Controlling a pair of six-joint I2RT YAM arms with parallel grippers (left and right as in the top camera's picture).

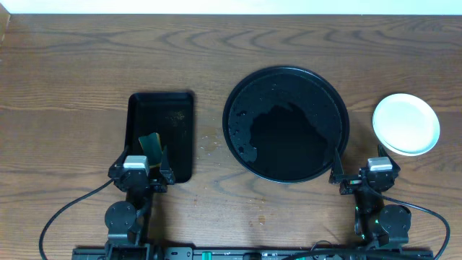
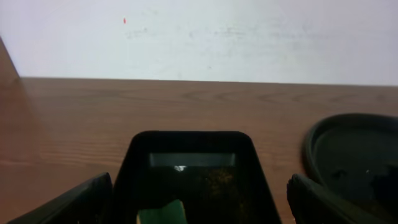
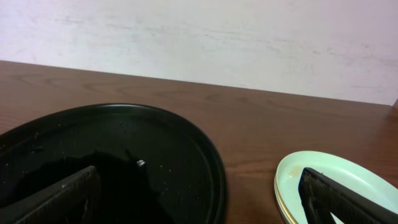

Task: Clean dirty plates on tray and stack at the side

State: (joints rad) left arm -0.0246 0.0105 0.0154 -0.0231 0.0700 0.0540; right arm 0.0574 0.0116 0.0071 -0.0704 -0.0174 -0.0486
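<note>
The large round black tray [image 1: 286, 123] sits at table centre with no plates on it, only crumbs and wet marks; it also shows in the right wrist view [image 3: 124, 162] and the left wrist view [image 2: 354, 155]. The plates [image 1: 406, 123] are stacked to its right, a pale one on top; in the right wrist view [image 3: 298, 180] a yellow rim shows underneath. My left gripper [image 1: 142, 167] [image 2: 199, 205] is open over the near end of the rectangular tray, above a green sponge [image 1: 151, 145] [image 2: 163, 213]. My right gripper [image 1: 368, 173] [image 3: 199, 199] is open and empty, between tray and stack.
A smaller rectangular black tray [image 1: 173, 119] [image 2: 193, 149] with brown crumbs lies left of the round tray. A few specks lie on the wood between the two trays [image 1: 209, 141]. A pale wall rises at the table's far edge.
</note>
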